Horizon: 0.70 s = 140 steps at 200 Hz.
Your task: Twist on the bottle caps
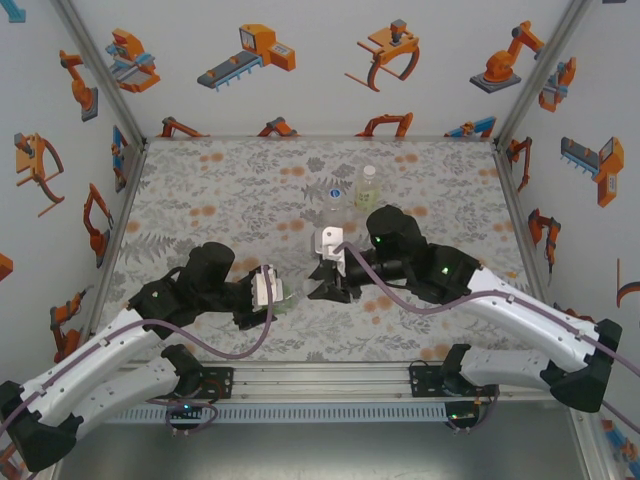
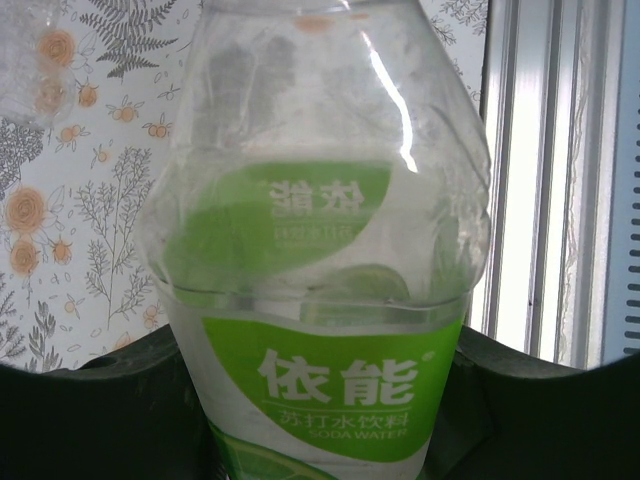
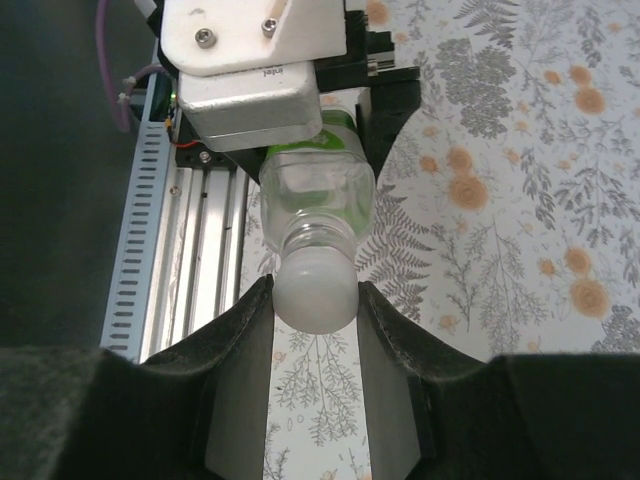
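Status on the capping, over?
Left pincer shut on green bottle. Right pincer shut on cap, at the neck. Yellowish bottle, colourless bottle far back, not obstructing.

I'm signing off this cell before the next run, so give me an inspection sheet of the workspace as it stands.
Surface: table with grey fern and orange flower print.
Job's things: green-labelled bottle held on its side, white cap on its neck; pale yellow bottle and colourless bottle upright at the back.
Clutter: nothing seen.
Grippers: left gripper shut on the green-labelled bottle; right gripper shut on the white cap.
Cables: purple cable looping along each arm.
Surroundings: white walls with orange robot pictures; metal posts.
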{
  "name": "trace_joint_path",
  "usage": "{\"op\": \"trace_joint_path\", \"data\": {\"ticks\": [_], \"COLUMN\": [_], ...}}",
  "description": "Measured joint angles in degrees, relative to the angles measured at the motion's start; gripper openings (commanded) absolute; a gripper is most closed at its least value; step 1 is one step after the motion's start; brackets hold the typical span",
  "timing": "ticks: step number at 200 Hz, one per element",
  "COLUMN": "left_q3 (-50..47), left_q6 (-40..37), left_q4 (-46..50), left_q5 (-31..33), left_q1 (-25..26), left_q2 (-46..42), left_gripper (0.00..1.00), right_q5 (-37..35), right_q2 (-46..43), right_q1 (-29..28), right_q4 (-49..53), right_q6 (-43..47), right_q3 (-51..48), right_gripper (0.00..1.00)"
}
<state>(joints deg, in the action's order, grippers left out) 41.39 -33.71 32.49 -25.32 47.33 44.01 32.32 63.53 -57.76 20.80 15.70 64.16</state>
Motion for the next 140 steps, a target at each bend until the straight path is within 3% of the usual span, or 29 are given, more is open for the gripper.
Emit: {"op": "trace_joint_path", "data": {"ticks": [140], "left_q3": [0.09], "left_q6": [-0.61], "left_q4": [2.32], "left_q5": [-0.13], "left_q1": [0.15], "left_q2": [-0.50], "left_gripper": [0.00], "right_q5": [-0.59], "right_q2": [2.10], "right_q1": [-1.75], "right_q4": [-1.38], "right_q6": [0.61], "right_q3": [0.00], "right_gripper": [0.00]}}
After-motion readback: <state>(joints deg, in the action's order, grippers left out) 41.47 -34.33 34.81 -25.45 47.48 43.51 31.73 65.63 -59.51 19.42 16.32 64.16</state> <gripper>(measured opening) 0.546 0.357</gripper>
